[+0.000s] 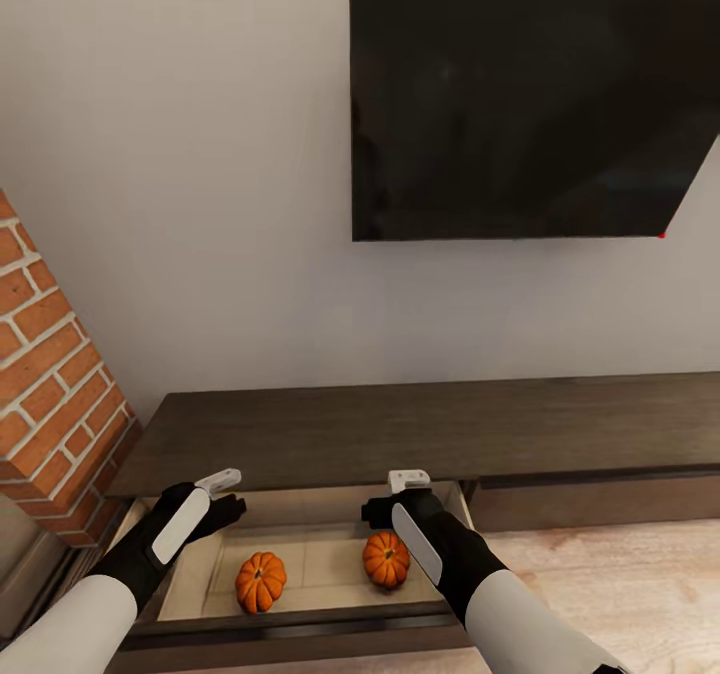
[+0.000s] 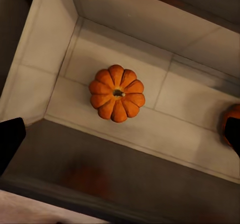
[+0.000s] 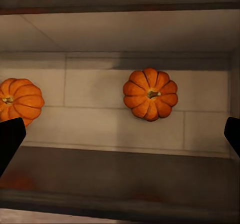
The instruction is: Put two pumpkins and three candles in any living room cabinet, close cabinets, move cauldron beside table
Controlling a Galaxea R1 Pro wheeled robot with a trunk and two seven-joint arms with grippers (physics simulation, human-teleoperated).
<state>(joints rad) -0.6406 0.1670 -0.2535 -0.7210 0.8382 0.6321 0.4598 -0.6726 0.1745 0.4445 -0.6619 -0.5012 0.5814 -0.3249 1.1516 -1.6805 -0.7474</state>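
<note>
both pumpkins (image 1: 261,581) (image 1: 386,559) sit apart in the cabinet's (image 1: 420,429) open drawer (image 1: 320,554), light, stiff, ribbed and likely graspable across the belly; both grippers (image 1: 226,492) (image 1: 398,502) hover empty, jaws spread.

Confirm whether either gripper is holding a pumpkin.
No. Both pumpkins sit free on the open drawer floor below the grippers.

Two arms with white rounded forearm shells, black wrist sections with a white stripe panel. Left gripper (image 1: 222,491) and right gripper (image 1: 408,489): black bodies, small black fingers.
</note>
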